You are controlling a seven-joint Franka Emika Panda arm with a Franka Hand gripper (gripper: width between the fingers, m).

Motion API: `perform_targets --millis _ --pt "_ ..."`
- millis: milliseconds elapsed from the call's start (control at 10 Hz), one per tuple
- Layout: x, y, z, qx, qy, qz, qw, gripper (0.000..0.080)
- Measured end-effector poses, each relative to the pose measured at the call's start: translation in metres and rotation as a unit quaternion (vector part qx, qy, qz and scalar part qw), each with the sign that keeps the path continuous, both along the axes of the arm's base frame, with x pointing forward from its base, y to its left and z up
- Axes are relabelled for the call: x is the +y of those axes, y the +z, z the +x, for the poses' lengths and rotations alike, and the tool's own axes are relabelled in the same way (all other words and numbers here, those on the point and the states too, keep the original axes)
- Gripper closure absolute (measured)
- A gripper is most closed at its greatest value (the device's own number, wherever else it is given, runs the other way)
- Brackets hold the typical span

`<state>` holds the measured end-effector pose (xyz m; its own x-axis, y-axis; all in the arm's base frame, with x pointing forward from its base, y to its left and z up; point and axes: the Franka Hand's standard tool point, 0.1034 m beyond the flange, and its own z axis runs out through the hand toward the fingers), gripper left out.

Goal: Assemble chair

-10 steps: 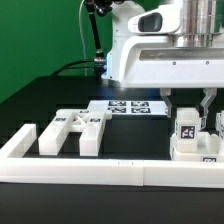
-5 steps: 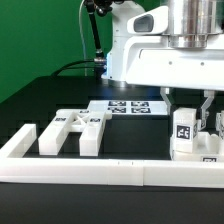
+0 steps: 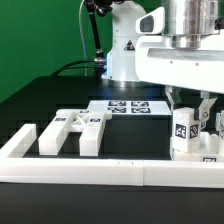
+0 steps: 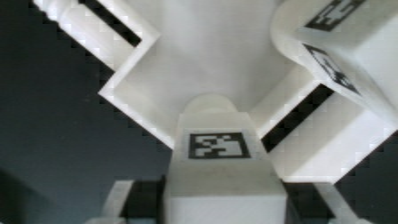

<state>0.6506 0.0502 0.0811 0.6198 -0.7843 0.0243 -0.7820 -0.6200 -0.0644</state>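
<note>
The two-finger gripper [image 3: 188,117] clamps a white tagged plastic chair bar [image 3: 184,130] at the exterior view's right. The bar's long axis is upright, directly above white blocky chair parts [image 3: 196,153].

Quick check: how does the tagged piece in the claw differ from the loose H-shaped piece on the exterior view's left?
The tagged piece stands upright with its tag facing the camera, while the H-shaped piece lies low on the table. The claw is shut on the tagged piece, and nothing touches the H-shaped piece. Both are white, blocky plastic.
</note>
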Motion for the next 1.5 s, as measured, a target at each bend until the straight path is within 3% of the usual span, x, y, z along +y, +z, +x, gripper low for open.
perform_targets --millis 100,200,300,400,800,1100,1200,1300,1500 --pt "0.0004 0.0000 0.0000 0.000 0.004 0.000 1.000 0.0431" --pt "0.0002 0.0000 0.0000 -0.001 0.023 -0.001 1.000 0.0296" --pt "-0.0008 0.0001 0.0002 -0.001 0.038 -0.002 0.999 0.0296" --pt "0.0003 0.0007 0.0007 -0.002 0.061 -0.005 0.998 0.0181" --pt "0.0025 0.0019 0.0020 -0.006 0.216 -0.020 0.976 0.0151" --pt "0.0003 0.0019 0.0022 -0.007 0.325 -0.030 0.945 0.0150" --pt "-0.0011 0.0023 0.0028 -0.007 0.392 -0.040 0.919 0.0150" --pt "-0.0013 0.0024 0.0030 -0.006 0.418 -0.043 0.907 0.0150" --pt "-0.0036 0.0033 0.0041 -0.004 0.516 -0.056 0.854 0.0150"
